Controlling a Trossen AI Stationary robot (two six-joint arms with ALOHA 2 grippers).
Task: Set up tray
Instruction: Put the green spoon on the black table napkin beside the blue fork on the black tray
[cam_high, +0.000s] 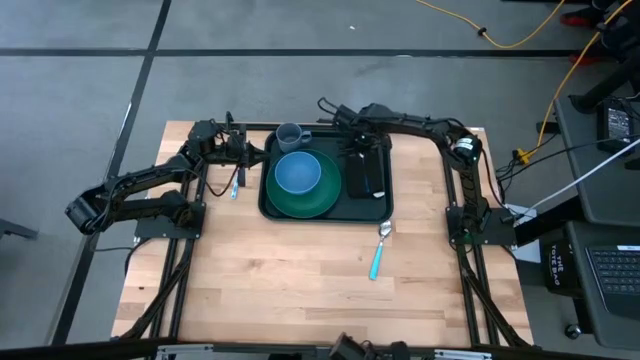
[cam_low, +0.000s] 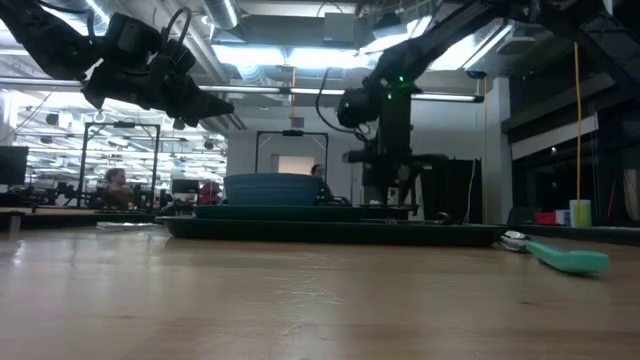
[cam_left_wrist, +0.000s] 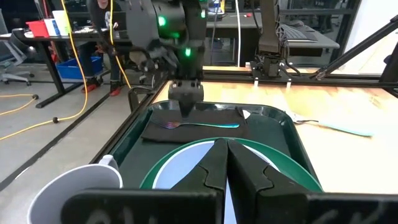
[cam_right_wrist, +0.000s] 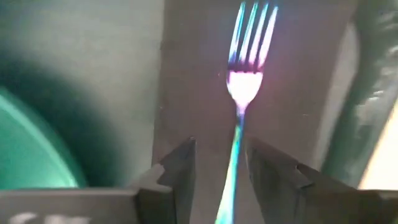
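Right end effector (cam_high: 362, 160) over tray (cam_high: 270, 205).

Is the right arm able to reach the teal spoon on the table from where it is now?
Probably yes. The right gripper is open over the fork in the tray; the spoon lies on bare table on its side, nothing between.

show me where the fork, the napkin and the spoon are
fork (cam_right_wrist: 247, 81), right wrist view, base of the tines
napkin (cam_left_wrist: 163, 130), left wrist view, bare corner beside the fork
spoon (cam_high: 377, 262), high view, teal handle
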